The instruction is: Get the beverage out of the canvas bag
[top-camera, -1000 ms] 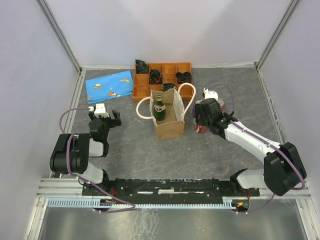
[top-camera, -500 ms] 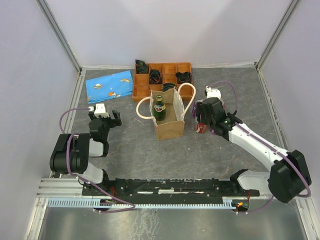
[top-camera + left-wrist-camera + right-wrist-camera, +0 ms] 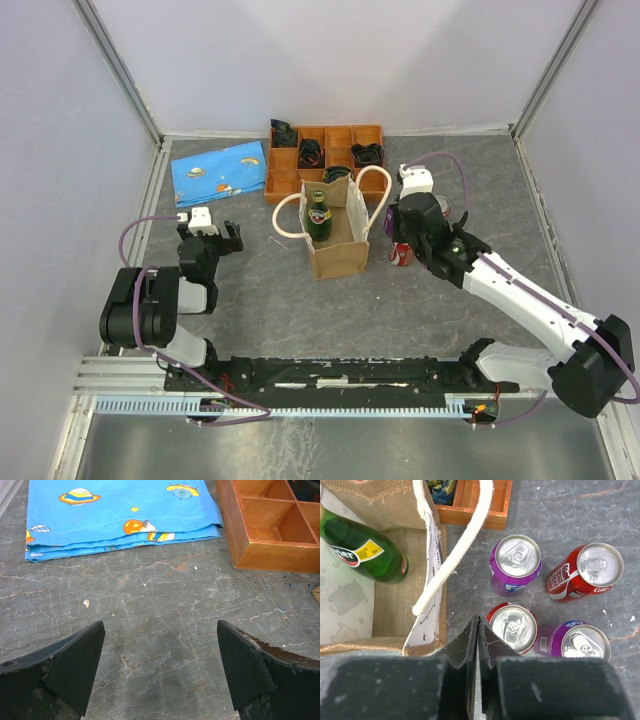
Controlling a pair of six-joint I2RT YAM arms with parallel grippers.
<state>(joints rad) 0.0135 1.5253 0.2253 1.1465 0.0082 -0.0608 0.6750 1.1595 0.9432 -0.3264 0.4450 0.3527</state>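
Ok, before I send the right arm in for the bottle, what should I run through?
1. Green bottle inside the canvas bag, top open: ok.
2. Right gripper open for the grab: not ok, shut and empty.
3. Right gripper above the bottle: not ok, it sits outside the bag wall, beside a red can.
4. Cream handle clear of the route: cannot tell, it hangs on that side.
5. Left gripper out of the way: ok, open, near the blue pouch.

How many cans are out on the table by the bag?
4, all right of the bag: back purple can, back red can, front red can, front purple can. Others could be out of view.
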